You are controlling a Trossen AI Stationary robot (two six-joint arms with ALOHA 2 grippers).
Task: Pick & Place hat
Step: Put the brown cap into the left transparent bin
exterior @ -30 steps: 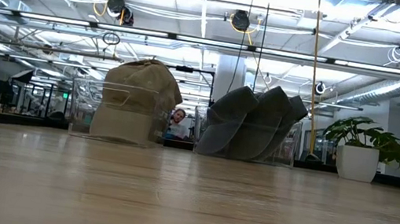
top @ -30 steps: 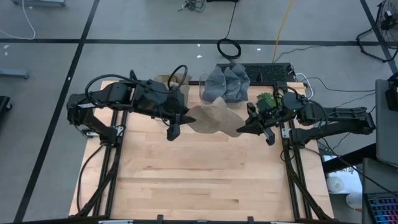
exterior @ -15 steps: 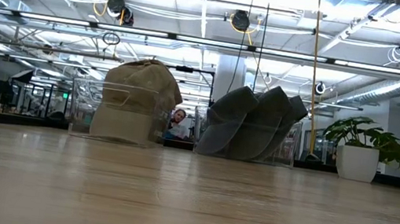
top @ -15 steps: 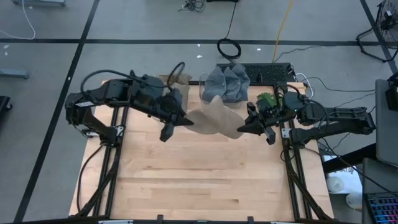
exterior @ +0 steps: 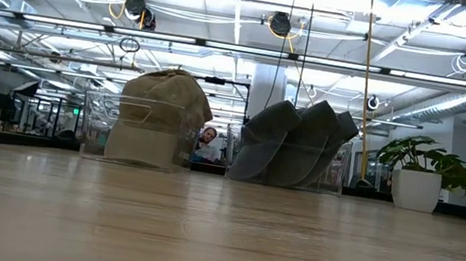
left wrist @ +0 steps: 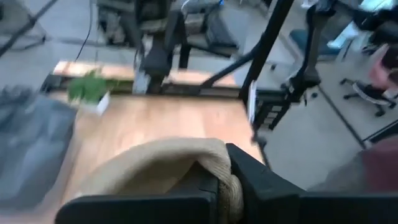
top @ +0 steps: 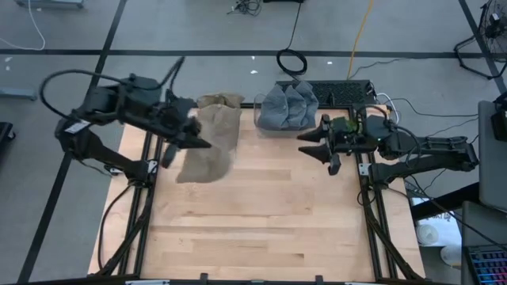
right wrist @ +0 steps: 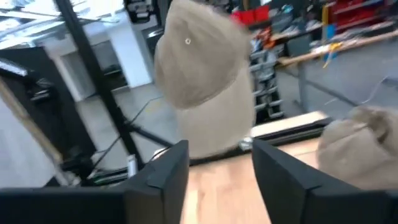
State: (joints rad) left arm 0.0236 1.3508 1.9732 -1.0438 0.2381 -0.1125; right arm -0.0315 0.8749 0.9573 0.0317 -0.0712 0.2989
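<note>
Above the tabletop (top: 261, 214): 1 tan hat (top: 210, 146) is pinched by left gripper (top: 192, 141) fingers; right gripper (top: 317, 147) fingers are parted, empty.

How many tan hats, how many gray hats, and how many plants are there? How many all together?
Tan hats: 2 (one hanging from the left claw, one in the clear bin)
Gray hats: 3
Potted plant: 1
Total: 6
</note>
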